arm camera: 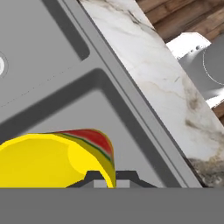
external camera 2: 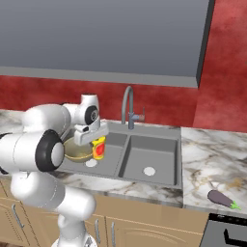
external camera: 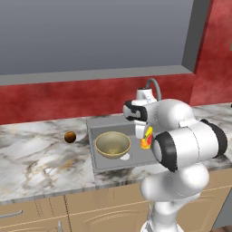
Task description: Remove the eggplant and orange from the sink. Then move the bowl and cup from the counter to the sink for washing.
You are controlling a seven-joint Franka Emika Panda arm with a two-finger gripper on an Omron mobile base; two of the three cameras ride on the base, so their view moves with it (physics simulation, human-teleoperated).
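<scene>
I see no readable text, labels or numbers here; the cup (external camera 2: 99, 147) I'm holding bears just a red-orange mark, no letters.

Backdrop was a red mottled wall (external camera 2: 159, 103) running behind the counter. A large flat grey overhead cabinet block (external camera: 90, 34) hung above, its underside edge a lighter grey strip. Countertop (external camera: 41, 154) was white-grey marble with brown veining, running on both sides of the basin cut-out; the same marble showed in the hand view (arm camera: 148, 74). Below it were light wood cabinet fronts (external camera 2: 140, 231) with slim grey bar handles (external camera: 10, 214). A dark appliance top (external camera 2: 226, 231) sat at the lower right corner of the right base view. Floor was brown wood planks (arm camera: 183, 19). Lighting was flat and even, no hard shadows.
</scene>
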